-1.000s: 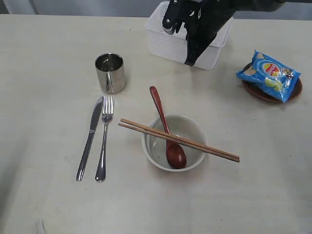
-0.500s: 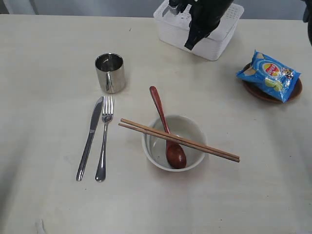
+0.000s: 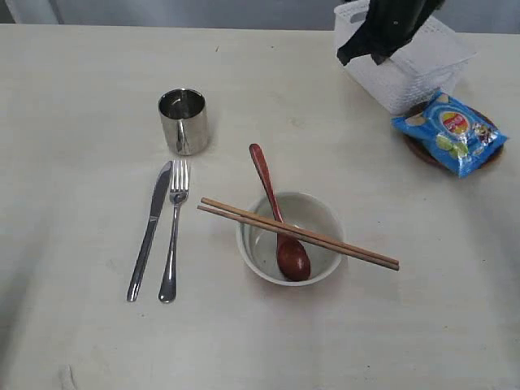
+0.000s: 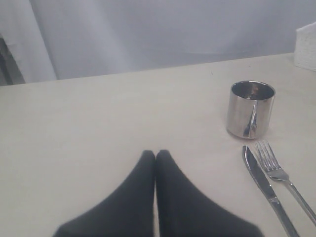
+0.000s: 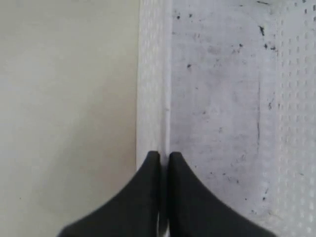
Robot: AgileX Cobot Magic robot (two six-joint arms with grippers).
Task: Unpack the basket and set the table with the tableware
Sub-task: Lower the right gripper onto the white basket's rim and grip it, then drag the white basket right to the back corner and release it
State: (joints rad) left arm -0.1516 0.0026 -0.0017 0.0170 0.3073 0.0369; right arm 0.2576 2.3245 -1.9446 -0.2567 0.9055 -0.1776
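Observation:
The white lattice basket (image 3: 414, 61) is at the far right of the table (image 3: 81, 97), its near corner close to the blue bag. My right gripper (image 3: 354, 54) is shut on the basket's side wall (image 5: 154, 89), one finger on each side; the basket's floor (image 5: 222, 98) looks empty. The steel cup (image 3: 184, 120), knife (image 3: 150, 230) and fork (image 3: 173, 236) lie at the left. A white bowl (image 3: 327, 218) holds the wooden spoon (image 3: 268, 183), with chopsticks (image 3: 349, 248) across its rim. My left gripper (image 4: 155, 154) is shut and empty over bare table, well away from the cup (image 4: 250, 109).
A blue snack bag (image 3: 449, 132) lies on the dark brown plate (image 3: 418, 152) at the right edge, just in front of the basket. The knife (image 4: 264, 185) and fork (image 4: 281, 173) lie ahead and to the right of my left gripper.
My right gripper has carried the basket to the right along the far edge, from the middle to beside the snack bag. The bag and plate shifted slightly. Everything else stayed put.

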